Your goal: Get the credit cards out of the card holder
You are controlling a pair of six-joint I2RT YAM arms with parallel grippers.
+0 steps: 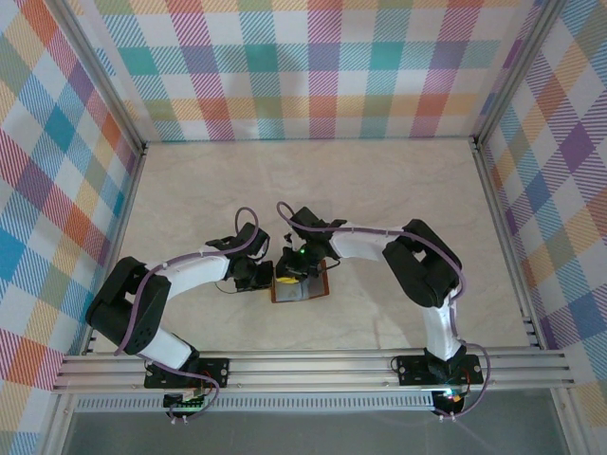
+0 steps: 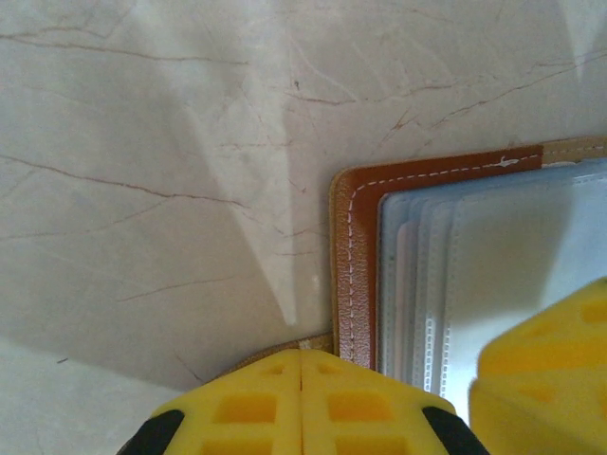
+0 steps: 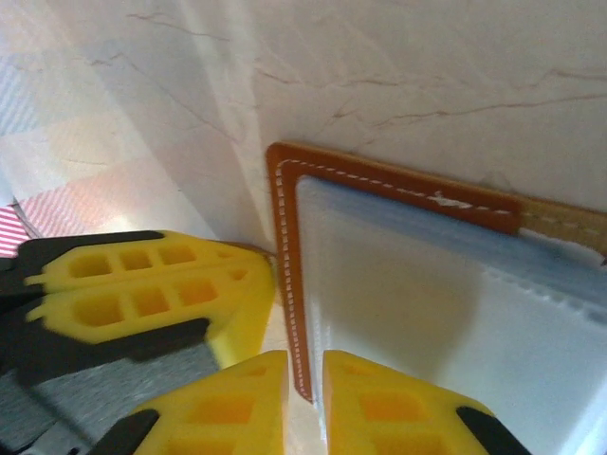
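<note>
Left jaws are pressed together, pads (image 2: 275, 379) at the left rim of the holder (image 1: 302, 286), which lies open on the counter (image 1: 398, 190) between the arms. Right jaws stand almost closed over that rim; whether they pinch anything I cannot tell. Extraction looks barely begun: the next move calls for nipping a clear sleeve page by its left edge and turning it.

Right gripper (image 3: 305, 389) straddling open card holder (image 3: 288, 237) brown edge.
</note>
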